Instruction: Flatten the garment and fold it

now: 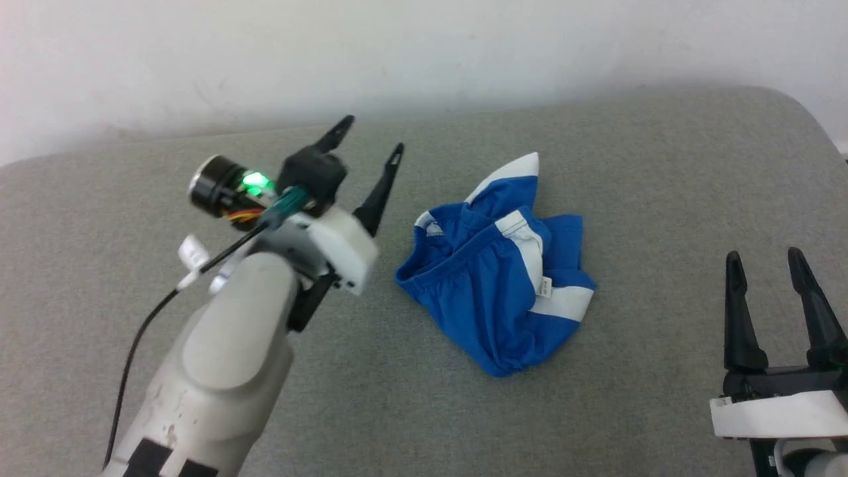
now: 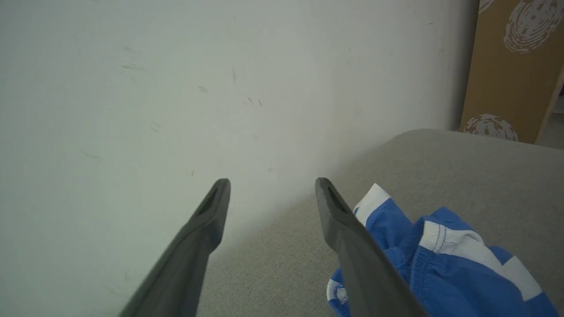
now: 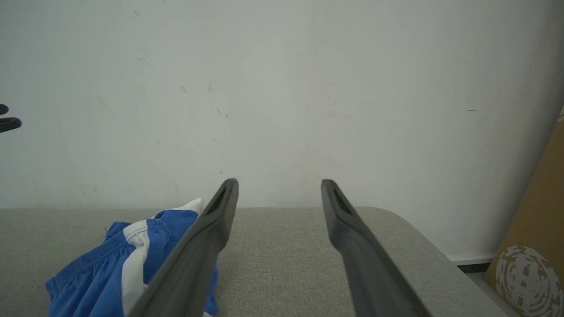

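Crumpled bright blue shiny shorts [image 1: 493,291] with white stripes lie on the grey fabric-covered table [image 1: 596,411]. The left hand [image 1: 371,136] hovers beside them, fingers spread. The right hand [image 1: 763,254] is spread too.

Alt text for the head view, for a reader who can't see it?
Crumpled blue shorts with white stripes lie in a heap on a grey cloth surface, untouched. The left claw, open, hovers to their left; the right claw, open, sits at the lower right, apart from them. A white wall stands behind.
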